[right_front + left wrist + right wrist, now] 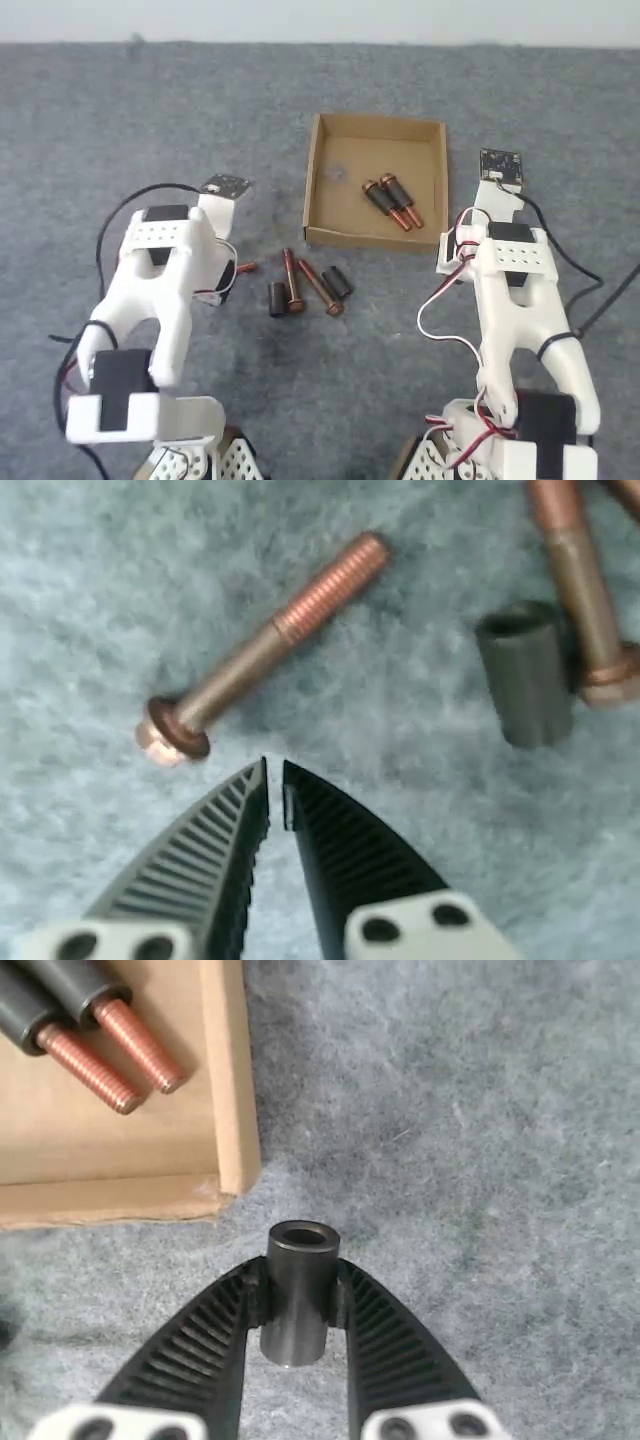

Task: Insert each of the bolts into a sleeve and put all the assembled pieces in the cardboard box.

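My left gripper (pixel 275 770) is shut with nothing in it, its tips just short of the flanged head of a copper bolt (pixel 265 645) lying on the grey mat. A loose black sleeve (pixel 525 675) and a second bolt (pixel 580 590) lie beyond. My right gripper (pixel 300 1305) is shut on a black sleeve (pixel 300 1285), held upright just outside the corner of the cardboard box (pixel 230 1080). From above, the box (pixel 312 190) holds two assembled pieces (pixel 392 202). Two bolts (pixel 292 280) (pixel 320 287) and two sleeves (pixel 278 298) (pixel 337 282) lie in front of it.
The left arm (pixel 160 290) covers most of the bolt nearest it, leaving only the tip (pixel 246 267) visible. The right arm (pixel 515 290) stands to the right of the box. Cables trail beside both arms. Bare grey mat spreads around the parts.
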Motion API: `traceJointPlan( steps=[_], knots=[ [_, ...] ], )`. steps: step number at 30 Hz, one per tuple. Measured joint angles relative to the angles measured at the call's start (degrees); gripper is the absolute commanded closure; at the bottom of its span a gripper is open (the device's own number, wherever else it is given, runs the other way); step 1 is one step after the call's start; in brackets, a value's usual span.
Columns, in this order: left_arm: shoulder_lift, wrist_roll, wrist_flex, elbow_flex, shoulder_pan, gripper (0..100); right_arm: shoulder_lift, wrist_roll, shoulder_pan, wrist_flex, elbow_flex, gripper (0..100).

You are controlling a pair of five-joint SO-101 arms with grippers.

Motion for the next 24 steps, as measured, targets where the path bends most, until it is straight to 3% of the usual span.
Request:
traceJointPlan(
  steps=[17,24],
  knots=[
    [6.68,6.07,-5.80,-1.67,0.00,98,0.00,0.00,0.00,0.00,0.00,99.2],
    [6.68,6.15,-10.46,-3.96,-3.78,98,0.00,0.00,0.00,0.00,0.00,99.2]
  ],
)
